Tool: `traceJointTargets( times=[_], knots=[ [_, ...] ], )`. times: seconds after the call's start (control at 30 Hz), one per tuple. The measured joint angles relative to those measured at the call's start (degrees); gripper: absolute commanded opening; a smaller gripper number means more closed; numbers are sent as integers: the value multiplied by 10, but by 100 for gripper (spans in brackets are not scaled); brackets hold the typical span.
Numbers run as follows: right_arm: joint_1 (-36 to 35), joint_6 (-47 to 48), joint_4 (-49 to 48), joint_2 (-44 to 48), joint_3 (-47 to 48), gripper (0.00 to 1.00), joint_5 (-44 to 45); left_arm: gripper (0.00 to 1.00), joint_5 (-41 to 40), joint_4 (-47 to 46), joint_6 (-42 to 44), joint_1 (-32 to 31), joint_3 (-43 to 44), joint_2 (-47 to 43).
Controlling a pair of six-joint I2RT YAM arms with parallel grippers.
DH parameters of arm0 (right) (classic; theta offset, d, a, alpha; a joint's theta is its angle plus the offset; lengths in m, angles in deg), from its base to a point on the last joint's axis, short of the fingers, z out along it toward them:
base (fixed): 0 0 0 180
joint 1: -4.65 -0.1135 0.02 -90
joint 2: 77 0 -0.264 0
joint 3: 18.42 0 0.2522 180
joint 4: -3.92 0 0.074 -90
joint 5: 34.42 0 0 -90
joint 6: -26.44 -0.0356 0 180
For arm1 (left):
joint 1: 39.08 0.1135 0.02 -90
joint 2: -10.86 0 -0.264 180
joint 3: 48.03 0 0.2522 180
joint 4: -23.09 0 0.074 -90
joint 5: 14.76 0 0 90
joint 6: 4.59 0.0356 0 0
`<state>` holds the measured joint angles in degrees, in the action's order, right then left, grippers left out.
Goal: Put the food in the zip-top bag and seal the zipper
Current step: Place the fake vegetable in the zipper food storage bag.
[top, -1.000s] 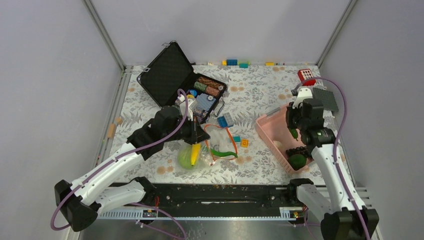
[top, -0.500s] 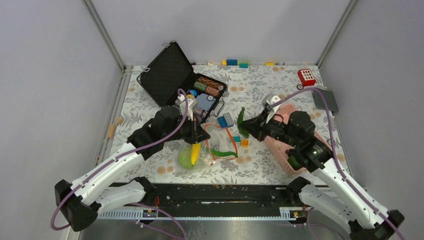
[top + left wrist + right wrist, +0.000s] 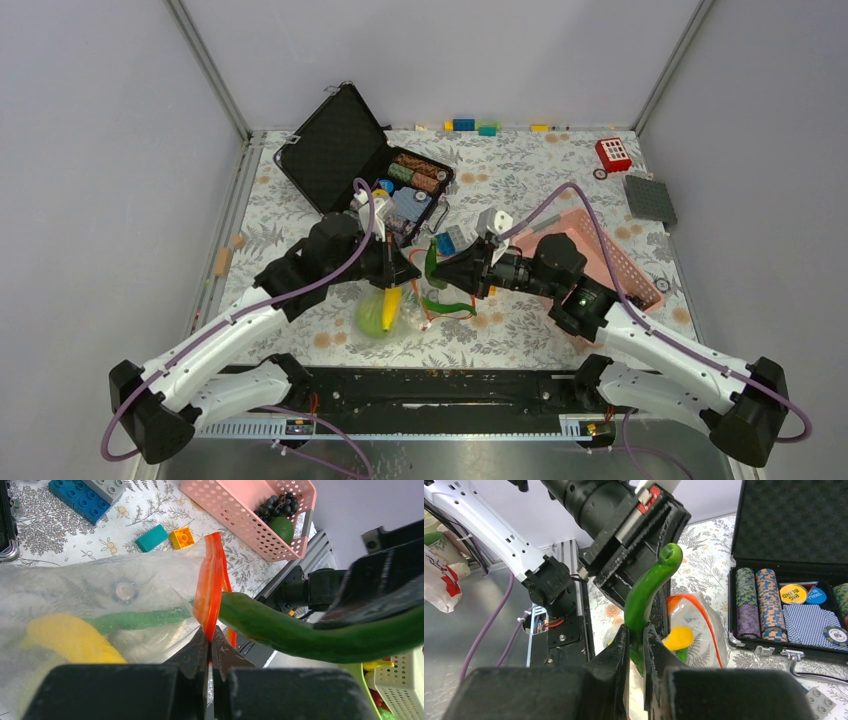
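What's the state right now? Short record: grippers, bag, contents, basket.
left gripper: shut on the zipper strip of the zip-top bag, mouth lifted
right gripper: shut on a long green pod, its end in the open bag mouth
in bag: yellow piece, light-green cabbage, second green pod
seal: not closed
pink basket: holds a dark bunch and a green round piece
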<state>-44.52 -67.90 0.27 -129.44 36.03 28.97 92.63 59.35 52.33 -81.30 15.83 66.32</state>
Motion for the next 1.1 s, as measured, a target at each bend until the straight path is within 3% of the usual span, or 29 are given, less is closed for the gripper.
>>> traceJointTargets(
  times=[0.27, 0.53, 0.77, 0.87, 0.93, 0.97, 1.1],
  knots=[
    [-10, -11, -60, -54, -39, 5, 32, 0, 0, -1, -6, 0, -2, -18],
    [-16, -33, -91, -87, -64, 45, 76, 0, 0, 1, -11, 3, -10, -19],
    [-20, -44, -86, -98, -61, 56, 92, 0, 0, 0, -13, 3, -10, -27],
    [-22, -47, -83, -98, -57, 73, 95, 0, 0, 0, -13, 3, -10, -30],
    [-23, -52, -71, -97, -52, 94, 98, 0, 0, 1, -13, 3, -10, -30],
    [-23, -54, -59, -94, -49, 99, 105, 0, 0, 1, -13, 3, -10, -30],
    [-25, -62, 7, -52, -34, 100, 151, 0, 0, 0, -13, 3, -10, -30]
  ],
)
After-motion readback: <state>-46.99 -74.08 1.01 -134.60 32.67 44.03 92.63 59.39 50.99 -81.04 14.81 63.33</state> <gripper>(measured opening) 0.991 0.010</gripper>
